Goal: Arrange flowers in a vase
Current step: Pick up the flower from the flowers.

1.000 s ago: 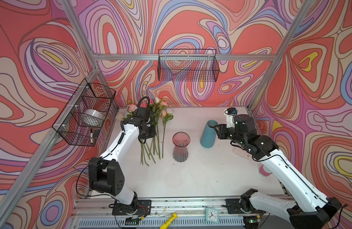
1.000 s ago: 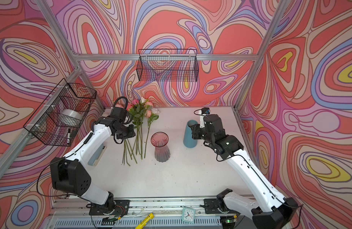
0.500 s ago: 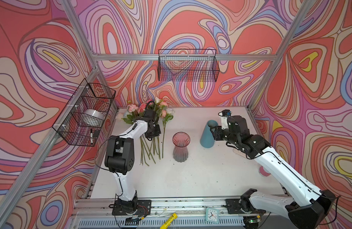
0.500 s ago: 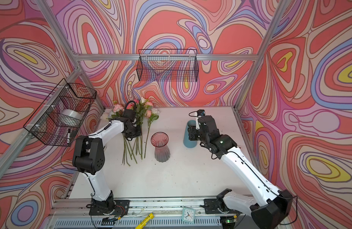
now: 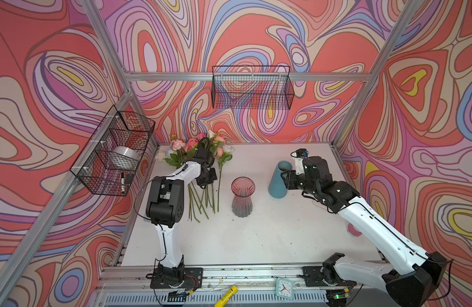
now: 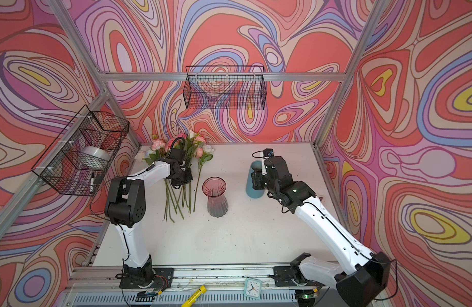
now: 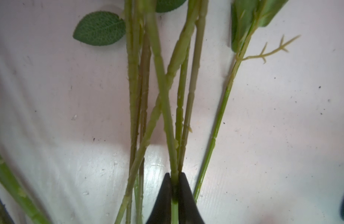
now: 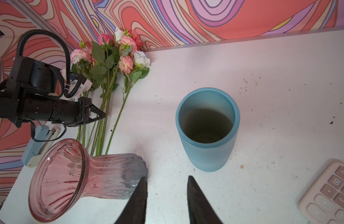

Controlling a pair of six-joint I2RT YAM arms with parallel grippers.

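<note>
- The flowers [image 5: 192, 143] lie flat in the upper left part of the white desk [image 5: 256, 239] in both top views, with blooms toward the back wall and stems fanned toward the front
- The left tool [image 7: 174, 177] is clenched on one green stem [image 7: 166, 116] of the bunch
- In the left wrist view its black fingers [image 7: 163, 199] pinch that stem from both sides, while the other stems lie loose beside and across it
- In a top view it sits low over the middle of the stems, just left of the pink glass vase [image 5: 242, 196]
- The vase stands upright near the centre of the desk, apart from the stems, with no flower in it yet
- The right tool [image 8: 167, 178] is released, with a clear gap between its tips and nothing held
- It hovers close beside a blue frosted cup [image 5: 277, 186], which stands upright to the right of the vase
- A pink calculator [image 8: 330, 192] lies on the desk near the right arm
- A pale blue stapler [image 8: 39, 143] lies under the left arm
</note>
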